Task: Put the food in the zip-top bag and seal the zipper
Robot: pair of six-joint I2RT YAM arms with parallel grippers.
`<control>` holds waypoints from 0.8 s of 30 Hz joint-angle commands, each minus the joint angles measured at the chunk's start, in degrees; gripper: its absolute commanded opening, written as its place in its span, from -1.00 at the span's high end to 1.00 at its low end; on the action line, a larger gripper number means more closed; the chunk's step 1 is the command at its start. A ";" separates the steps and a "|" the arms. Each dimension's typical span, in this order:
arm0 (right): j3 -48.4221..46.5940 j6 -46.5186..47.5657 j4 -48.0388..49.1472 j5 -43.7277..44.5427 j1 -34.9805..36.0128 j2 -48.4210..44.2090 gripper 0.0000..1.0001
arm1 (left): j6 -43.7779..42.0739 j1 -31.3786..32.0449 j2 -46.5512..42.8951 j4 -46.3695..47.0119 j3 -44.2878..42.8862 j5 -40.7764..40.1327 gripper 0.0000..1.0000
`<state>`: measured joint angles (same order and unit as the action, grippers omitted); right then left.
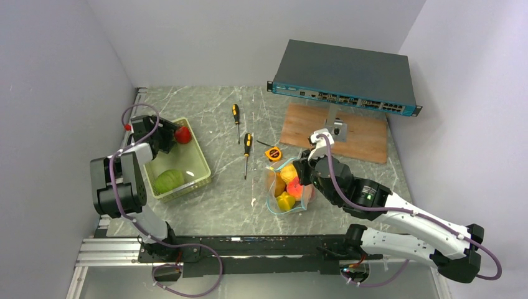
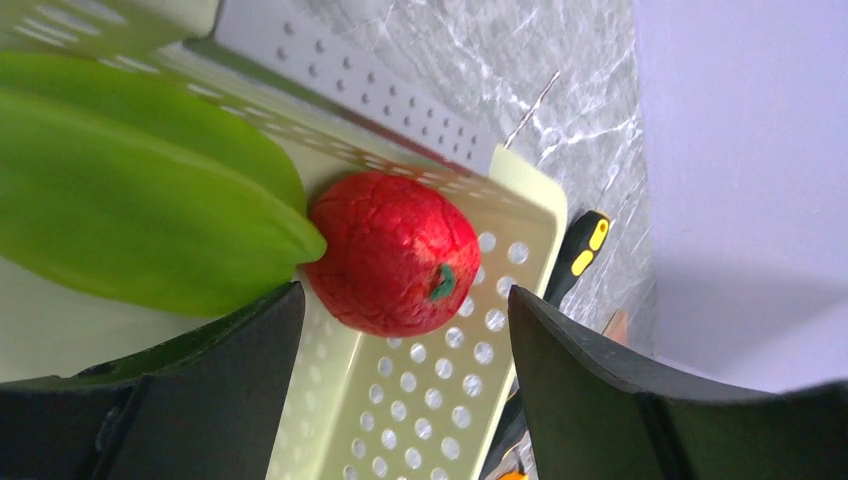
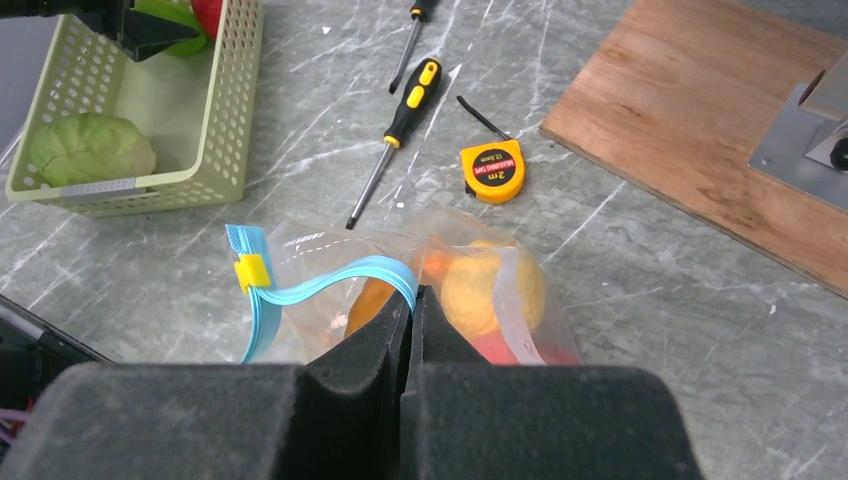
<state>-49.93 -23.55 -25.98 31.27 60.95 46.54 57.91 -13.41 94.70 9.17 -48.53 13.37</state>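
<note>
The clear zip-top bag (image 1: 274, 187) stands at mid-table with yellow (image 1: 286, 200), orange (image 1: 288, 172) and red (image 1: 295, 188) toy fruits inside. My right gripper (image 3: 412, 292) is shut on the teal zipper strip (image 3: 330, 278) at the bag's mouth (image 3: 320, 250); a yellow slider (image 3: 250, 272) sits at the strip's left end. A red fruit (image 2: 390, 252) lies in the pale green tray (image 1: 200, 163) beside a green fruit (image 2: 130, 190). My left gripper (image 2: 406, 292) is open just above the red fruit, its fingers apart on either side and not touching it.
Two screwdrivers (image 1: 236, 118) (image 1: 247, 149) and a yellow tape measure (image 1: 273, 153) lie between the tray and the bag. A wooden board (image 1: 358, 134) and a network switch (image 1: 345, 78) sit at the back right. Walls close in on the left and right.
</note>
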 commanded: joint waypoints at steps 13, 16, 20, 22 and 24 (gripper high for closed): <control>-1.24 -0.42 2.64 2.54 0.22 -0.59 1.00 | 2.92 4.08 5.11 -8.07 -9.71 -8.64 -0.63; -1.05 -0.37 2.65 2.61 0.22 -0.68 1.00 | 3.39 5.07 5.56 -8.55 -9.50 -10.45 -0.58; -1.30 -0.29 2.32 2.74 0.15 -0.67 1.00 | 3.68 5.16 6.70 -8.51 -9.45 -10.39 -0.43; -1.31 -0.26 2.21 2.96 0.18 -0.90 1.00 | 3.21 5.23 6.83 -8.68 -9.49 -10.44 -0.34; -1.22 -0.27 2.15 3.08 0.20 -1.08 1.00 | 2.67 5.24 6.60 -8.79 -9.33 -10.85 -0.23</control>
<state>-49.93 -23.59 -26.04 32.69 60.95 46.52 61.23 -8.25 101.10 1.34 -56.40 4.56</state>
